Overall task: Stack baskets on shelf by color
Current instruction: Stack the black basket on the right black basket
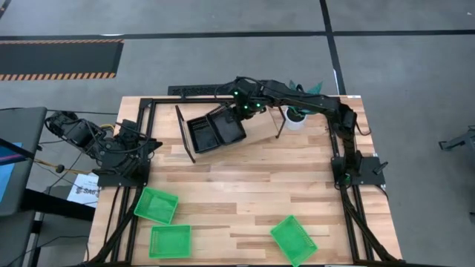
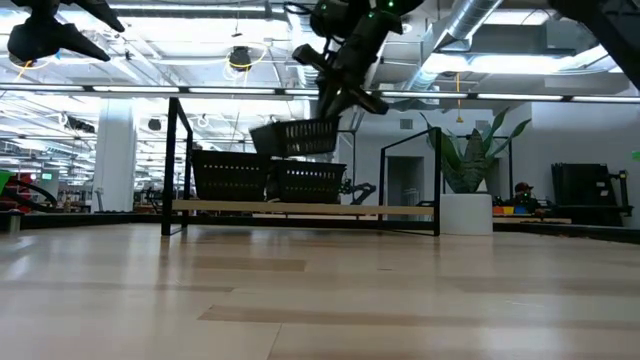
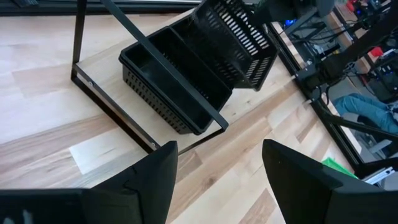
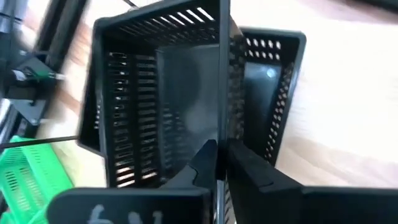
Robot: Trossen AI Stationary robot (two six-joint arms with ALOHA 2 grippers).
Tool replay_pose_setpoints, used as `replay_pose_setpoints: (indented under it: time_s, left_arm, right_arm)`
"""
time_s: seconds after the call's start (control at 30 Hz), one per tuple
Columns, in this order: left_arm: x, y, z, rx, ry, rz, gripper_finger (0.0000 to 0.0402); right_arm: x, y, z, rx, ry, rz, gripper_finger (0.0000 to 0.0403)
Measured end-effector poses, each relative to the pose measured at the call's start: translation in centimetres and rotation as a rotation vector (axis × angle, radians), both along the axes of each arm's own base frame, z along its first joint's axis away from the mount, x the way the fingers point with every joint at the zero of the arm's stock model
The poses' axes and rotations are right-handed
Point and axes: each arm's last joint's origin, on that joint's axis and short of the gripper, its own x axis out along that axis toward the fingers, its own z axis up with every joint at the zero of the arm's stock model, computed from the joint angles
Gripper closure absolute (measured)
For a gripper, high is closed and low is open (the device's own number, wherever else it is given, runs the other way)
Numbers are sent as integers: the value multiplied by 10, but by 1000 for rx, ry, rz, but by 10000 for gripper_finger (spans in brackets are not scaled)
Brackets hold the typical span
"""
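My right gripper point(image 2: 350, 95) is shut on a black mesh basket point(image 2: 295, 137) that it carries above the shelf point(image 2: 380, 209). Two more black baskets point(image 2: 230, 175) point(image 2: 310, 180) stand side by side on the shelf board, just under the carried one. The high view shows that basket point(image 1: 230, 124) and my right gripper point(image 1: 246, 110) at the table's far edge. Three green baskets point(image 1: 156, 205) point(image 1: 169, 241) point(image 1: 293, 239) lie flat on the table's near part. My left gripper point(image 3: 221, 180) is open and waits at the table's left side point(image 1: 130, 144). My right gripper point(image 4: 217, 152) pinches one side wall of the black basket at its rim point(image 4: 222, 118). One finger point(image 4: 202, 162) is inside the basket and the other point(image 4: 249, 165) is outside. The fingers come from above, slanting down. The basket hangs below them, lifted clear and slightly tilted.
The shelf's thin black frame point(image 1: 182, 132) stands upright around the board, with posts point(image 2: 178, 160) at its ends. A white pot with a plant point(image 1: 295, 117) stands on the table just right of the shelf. Bare tabletop point(image 1: 245, 185) lies between the shelf and the green baskets.
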Motion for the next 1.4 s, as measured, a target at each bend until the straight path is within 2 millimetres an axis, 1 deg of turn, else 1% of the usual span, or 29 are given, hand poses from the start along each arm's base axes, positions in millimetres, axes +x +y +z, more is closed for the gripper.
replay_pose_setpoints:
  time_s: [0.23, 0.5, 0.63, 0.77, 0.8, 0.87, 0.93, 1.0, 1.07, 1.13, 1.2, 1.27, 1.33, 1.4]
  left_arm:
    - [0, 0, 0, 0, 0, 0, 175]
    - [0, 0, 0, 0, -1, 1, 175]
    - [0, 0, 0, -4, -2, 3, 175]
    - [0, 0, 0, -5, -2, 4, 175]
    - [0, 0, 0, -6, -3, 4, 175]
    - [0, 0, 0, -17, 0, 0, 175]
    - [0, -1, -1, -48, 16, -25, 175]
    - [0, -3, -2, -79, 44, -70, 175]
    - [0, -4, -2, -100, 73, -120, 175]
    - [0, -5, -3, -115, 89, -148, 175]
    - [-1, -5, -3, -109, 98, -165, 175]
    - [-1, -5, -3, -91, 100, -171, 175]
    - [0, -5, -3, -72, 96, -165, 175]
    - [0, -5, -3, -68, 93, -161, 175]
  right_arm:
    - [-1, -4, 0, -6, 7, -36, 322]
    - [-2, -7, 0, -18, 9, -28, 261]
    - [-3, -7, -1, -27, 19, -10, 236]
    - [-7, -2, 2, -24, 50, 14, 225]
    - [-9, 2, 6, -22, 48, 32, 224]
    - [-11, 17, 17, -3, 29, 100, 223]
    - [-14, 42, 29, 18, 15, 184, 224]
    - [-17, 73, 37, 9, 43, 273, 227]
    - [-21, 102, 40, -51, 112, 309, 230]
    - [-23, 129, 39, -130, 177, 278, 235]
    - [-20, 150, 36, -263, 211, 231, 239]
    - [-13, 161, 30, -400, 213, 152, 245]
    - [-1, 162, 23, -501, 178, 70, 252]
    - [13, 160, 13, -557, 150, 23, 259]
